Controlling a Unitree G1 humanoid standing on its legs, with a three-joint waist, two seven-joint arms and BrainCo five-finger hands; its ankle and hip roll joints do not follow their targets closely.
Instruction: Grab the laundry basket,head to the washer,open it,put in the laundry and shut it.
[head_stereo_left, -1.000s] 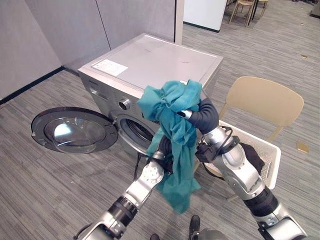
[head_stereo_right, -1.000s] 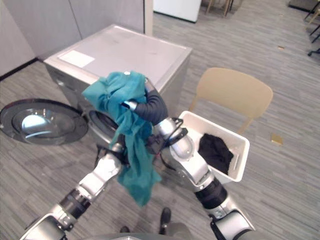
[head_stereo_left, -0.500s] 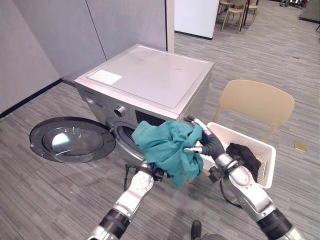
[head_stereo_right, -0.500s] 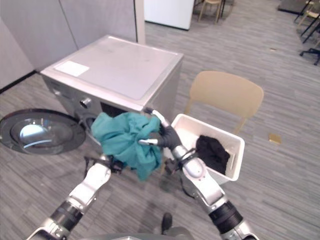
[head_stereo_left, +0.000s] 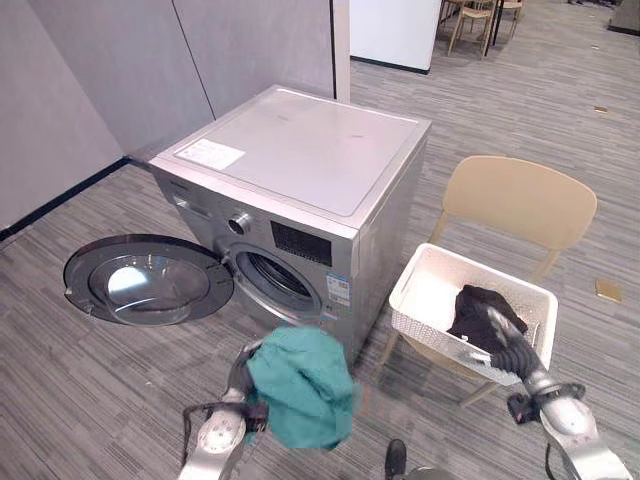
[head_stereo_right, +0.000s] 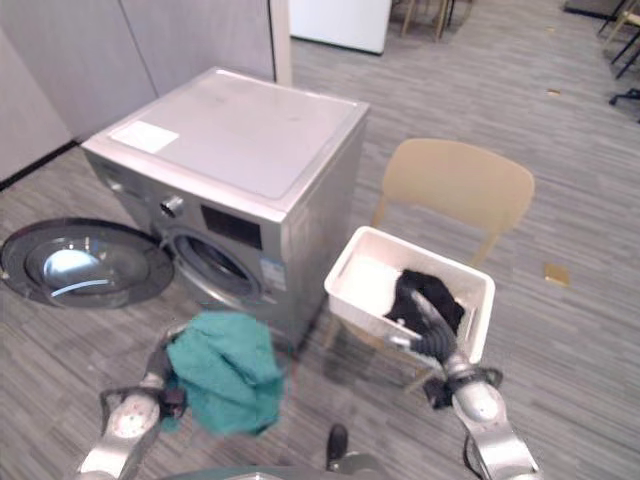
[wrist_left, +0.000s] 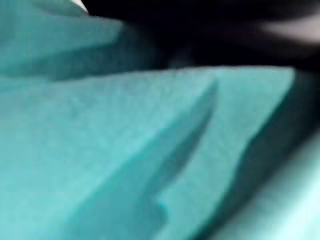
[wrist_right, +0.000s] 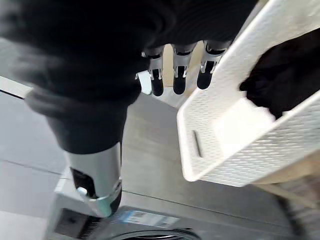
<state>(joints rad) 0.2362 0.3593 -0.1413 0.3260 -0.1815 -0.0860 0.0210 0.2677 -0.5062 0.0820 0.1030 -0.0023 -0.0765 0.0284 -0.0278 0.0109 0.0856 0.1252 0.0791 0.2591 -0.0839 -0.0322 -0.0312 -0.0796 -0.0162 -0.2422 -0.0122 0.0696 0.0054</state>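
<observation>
Grey striped flooring (head_stereo_left: 90, 400) was seen around a silver washer (head_stereo_left: 300, 180), whose round door (head_stereo_left: 148, 280) was swung fully open to its left, leaving the drum opening (head_stereo_left: 275, 283) exposed. To the washer's right, a white laundry basket (head_stereo_left: 425, 315) was rested on a tan chair (head_stereo_left: 520, 205), with a dark garment (head_stereo_left: 480, 312) lying inside it. A bundled teal cloth (head_stereo_left: 298, 388) was held low in front of the washer, below the drum opening, at the left hand (head_stereo_left: 238, 378); whether those fingers were curled could not be told, since they were hidden by the cloth. The right hand (head_stereo_right: 425, 318) was held over the basket's near rim, beside the dark garment, with its fingers (wrist_right: 173, 75) straight and nothing gripped.
</observation>
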